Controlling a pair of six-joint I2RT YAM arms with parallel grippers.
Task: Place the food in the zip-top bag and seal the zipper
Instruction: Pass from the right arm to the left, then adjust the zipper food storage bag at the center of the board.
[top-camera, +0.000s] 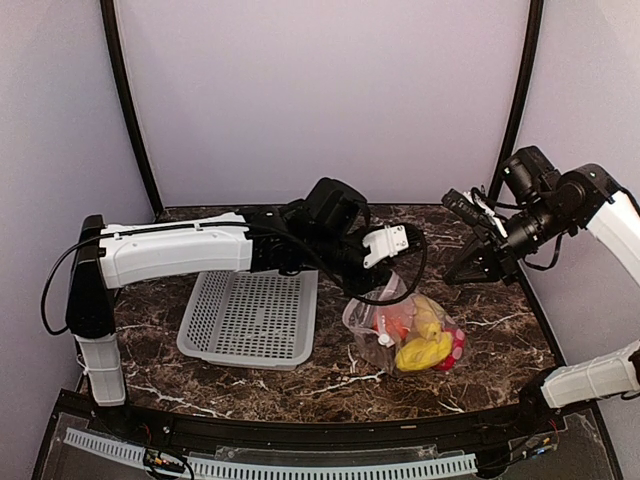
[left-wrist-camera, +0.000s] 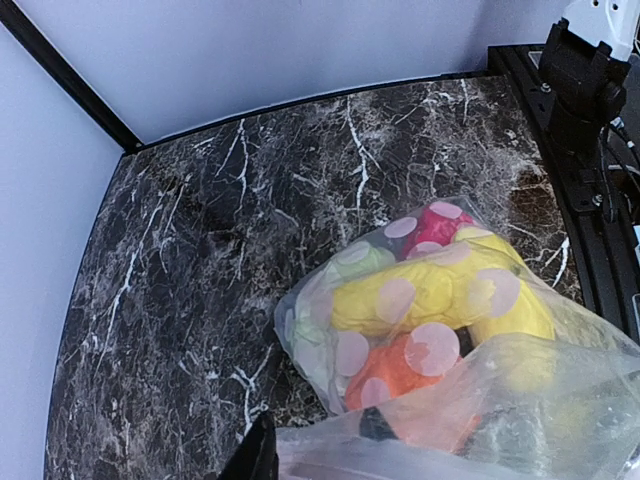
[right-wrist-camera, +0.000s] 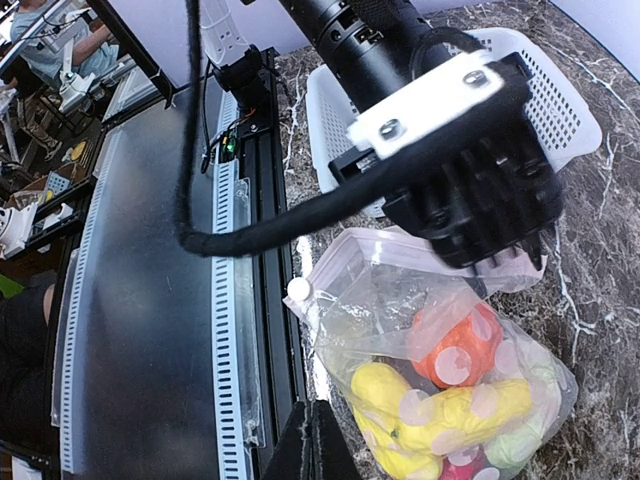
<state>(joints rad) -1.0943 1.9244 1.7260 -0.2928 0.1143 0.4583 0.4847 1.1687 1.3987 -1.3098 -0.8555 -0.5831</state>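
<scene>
Bag location, inspector?
— On the table, just right of the basket, food inside.
— Grippers?
— Left gripper appears to be pinching the bag's mouth edge, though contact is partly hidden. Right gripper is near the bag, fingers pressed together, holding nothing.
</scene>
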